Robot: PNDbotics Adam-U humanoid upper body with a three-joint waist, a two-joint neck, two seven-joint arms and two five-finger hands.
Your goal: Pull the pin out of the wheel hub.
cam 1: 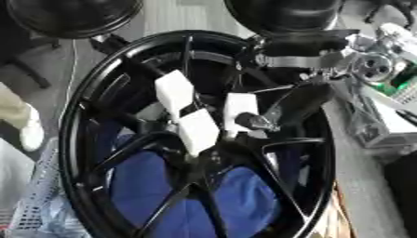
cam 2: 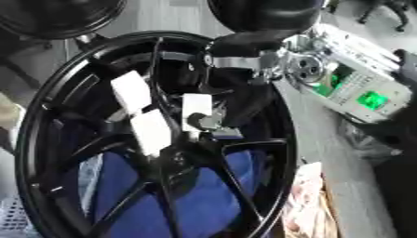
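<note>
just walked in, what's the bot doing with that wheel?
It is working at the hub of a black spoked wheel. The right robot hand reaches down from the upper right to the hub, its fingers at a white block. Whether they grip it is unclear. Other white blocks sit beside it. The left robot hand is out of view.

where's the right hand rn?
The right hand comes in from the upper right and sits inside the black wheel, just right of centre at the hub, its fingers beside the white blocks.
</note>
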